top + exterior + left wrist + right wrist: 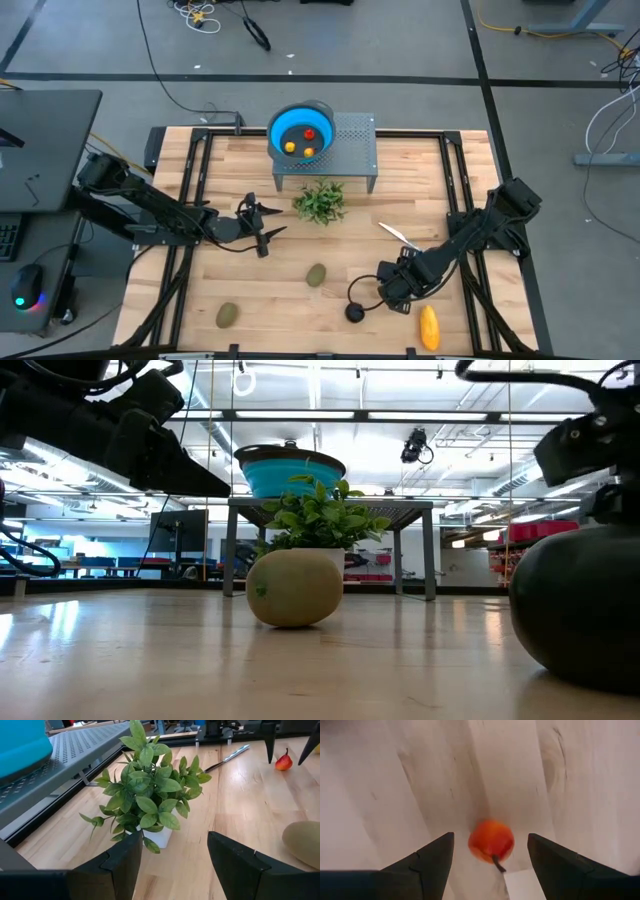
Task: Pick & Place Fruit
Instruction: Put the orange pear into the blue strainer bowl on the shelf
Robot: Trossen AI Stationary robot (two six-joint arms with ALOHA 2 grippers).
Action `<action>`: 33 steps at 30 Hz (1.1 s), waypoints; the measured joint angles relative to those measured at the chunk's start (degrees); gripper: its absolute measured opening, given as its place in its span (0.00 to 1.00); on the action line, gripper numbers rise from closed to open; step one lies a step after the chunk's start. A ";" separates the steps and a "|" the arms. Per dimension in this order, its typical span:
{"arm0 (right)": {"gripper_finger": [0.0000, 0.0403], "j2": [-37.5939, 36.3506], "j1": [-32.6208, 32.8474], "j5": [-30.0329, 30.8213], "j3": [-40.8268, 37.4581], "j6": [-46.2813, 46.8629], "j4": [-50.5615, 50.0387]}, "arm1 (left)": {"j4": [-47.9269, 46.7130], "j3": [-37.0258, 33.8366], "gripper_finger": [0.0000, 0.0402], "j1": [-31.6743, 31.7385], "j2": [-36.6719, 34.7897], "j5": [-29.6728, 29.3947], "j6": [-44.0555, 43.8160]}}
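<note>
- Hovering near the table's front right, the right gripper (490,857) spreads released over one red-orange fruit (491,841).
- Left gripper (172,857), released, faces the plant (320,202).
- Two green ovals (316,274), one black ball (354,313), one yellow oblong (429,328) lie along the front edge.
- Three small fruits sit in the bowl (281,128).

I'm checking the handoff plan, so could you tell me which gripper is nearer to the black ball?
Right. The right gripper hovers just beside the black ball, open over a small orange-red fruit. The left gripper is open farther off, across the table near the plant.
</note>
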 joint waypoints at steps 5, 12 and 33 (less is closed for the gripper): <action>0.65 1.41 0.00 -0.04 0.00 -0.05 -0.14 | 0.00 0.00 0.58 0.00 0.00 -0.33 0.17; 0.60 2.22 0.00 -0.02 0.00 -0.19 -0.51 | 0.00 0.02 0.58 -0.01 0.00 -0.35 0.14; 0.37 2.22 -1.42 -0.50 2.56 -2.87 -0.45 | 0.00 0.02 0.58 0.00 0.00 -0.39 0.10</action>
